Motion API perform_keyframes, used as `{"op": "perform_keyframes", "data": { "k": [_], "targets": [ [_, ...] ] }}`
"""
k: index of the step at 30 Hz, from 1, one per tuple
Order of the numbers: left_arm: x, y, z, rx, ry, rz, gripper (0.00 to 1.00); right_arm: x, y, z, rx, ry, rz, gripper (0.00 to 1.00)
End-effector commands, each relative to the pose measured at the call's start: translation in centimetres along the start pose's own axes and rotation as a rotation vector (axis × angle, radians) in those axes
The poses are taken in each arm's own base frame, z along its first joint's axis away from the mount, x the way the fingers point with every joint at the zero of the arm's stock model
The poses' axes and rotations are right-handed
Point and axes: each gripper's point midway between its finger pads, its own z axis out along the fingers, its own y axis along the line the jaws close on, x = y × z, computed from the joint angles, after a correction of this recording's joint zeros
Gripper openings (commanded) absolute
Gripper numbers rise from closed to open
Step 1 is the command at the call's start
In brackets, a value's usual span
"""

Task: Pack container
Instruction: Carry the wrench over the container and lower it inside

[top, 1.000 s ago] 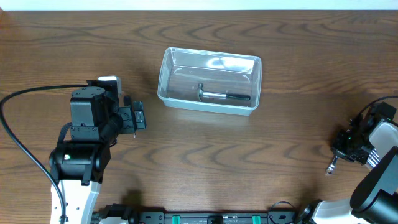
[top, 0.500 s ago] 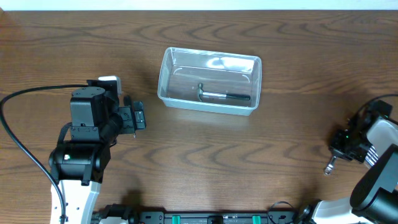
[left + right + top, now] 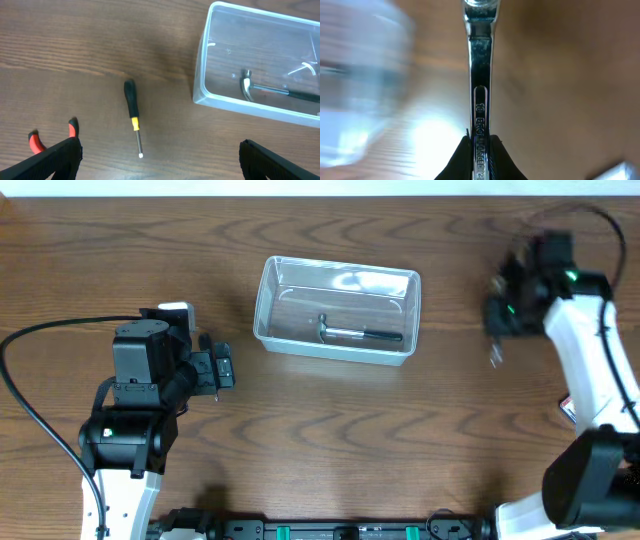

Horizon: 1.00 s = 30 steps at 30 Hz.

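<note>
The clear plastic container [image 3: 268,308] stands at the table's middle back with a black-handled hammer [image 3: 360,333] lying in it. My right gripper [image 3: 496,330] is shut on a silver wrench [image 3: 480,75] and holds it above the table, right of the container. The container shows as a blur at the left of the right wrist view [image 3: 355,75]. My left gripper [image 3: 160,162] is open and empty, left of the container [image 3: 200,95]. A black and yellow screwdriver [image 3: 132,115] lies on the table below it.
Red-handled pliers [image 3: 50,137] lie left of the screwdriver, by my left finger. The pliers and most of the screwdriver are hidden under the left arm [image 3: 150,370] in the overhead view. A small red and white object [image 3: 567,408] lies near the right edge.
My right arm has swung from the front right of the table up to the back right, beside the container, carrying the wrench. The left arm has not moved.
</note>
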Motion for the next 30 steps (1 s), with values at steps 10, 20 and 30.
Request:
{"op": "perform_keyframes", "data": {
  "k": [10, 20, 30],
  "targets": [
    [-1.0, 0.0, -0.8, 0.000, -0.033, 0.009, 0.98, -3.9, 20.9, -2.7, -0.204, -0.261, -0.897, 0.01],
    [-1.1, 0.0, -1.1, 0.001, -0.046, 0.009, 0.98, -0.9, 23.4, 6.4, -0.354, -0.091, -1.031, 0.01],
    [-1.1, 0.0, -1.1, 0.001, -0.046, 0.009, 0.98, 2.4, 22.9, 11.2, -0.381, 0.073, -1.039, 0.04]
  ]
}}
